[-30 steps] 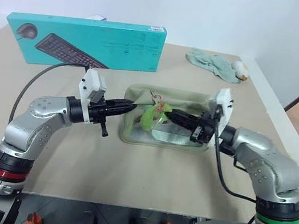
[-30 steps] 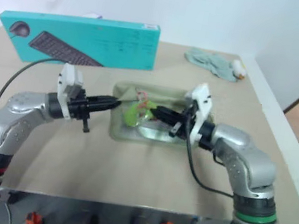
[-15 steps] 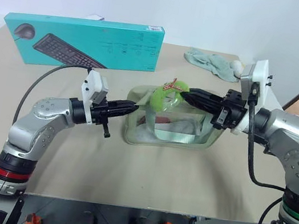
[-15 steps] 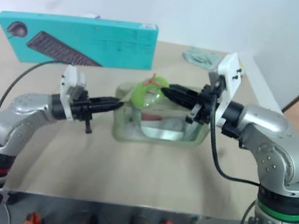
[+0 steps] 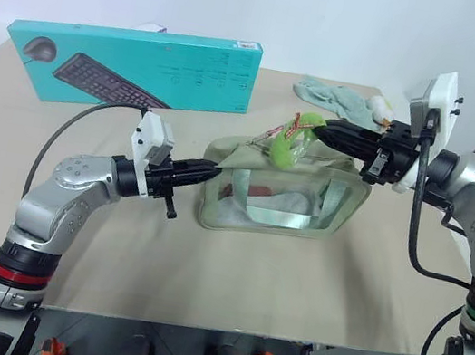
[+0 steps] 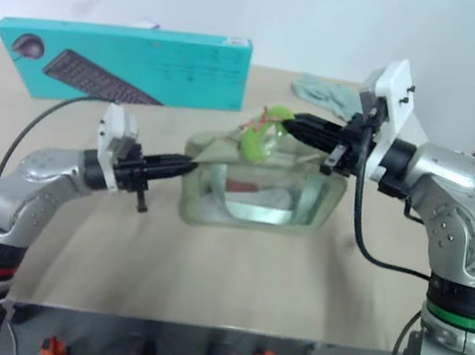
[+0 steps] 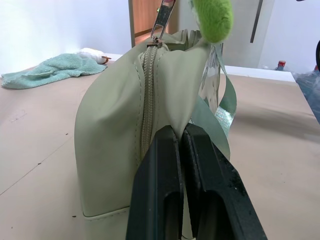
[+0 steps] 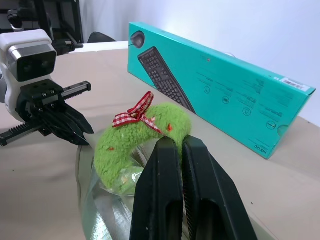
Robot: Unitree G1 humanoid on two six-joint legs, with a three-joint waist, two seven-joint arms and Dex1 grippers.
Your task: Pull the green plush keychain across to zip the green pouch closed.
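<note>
left eye view: left gripper [image 5: 214, 171] clamped on the pouch [image 5: 281, 201] end, right gripper [image 5: 323, 131] pinching the plush keychain [image 5: 287, 145] above its top. zipper looks roughly a quarter closed, the rest not yet pulled

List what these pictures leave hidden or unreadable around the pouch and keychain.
- Part of the top edge of the green pouch: head views, covered by the green plush keychain.
- Pouch contents: the clear panel shows pale shapes, not identifiable.
- Fabric held by the left gripper: left wrist view, pinch point covered by its own fingers.
- Small print on the teal keyboard box: too small.
</note>
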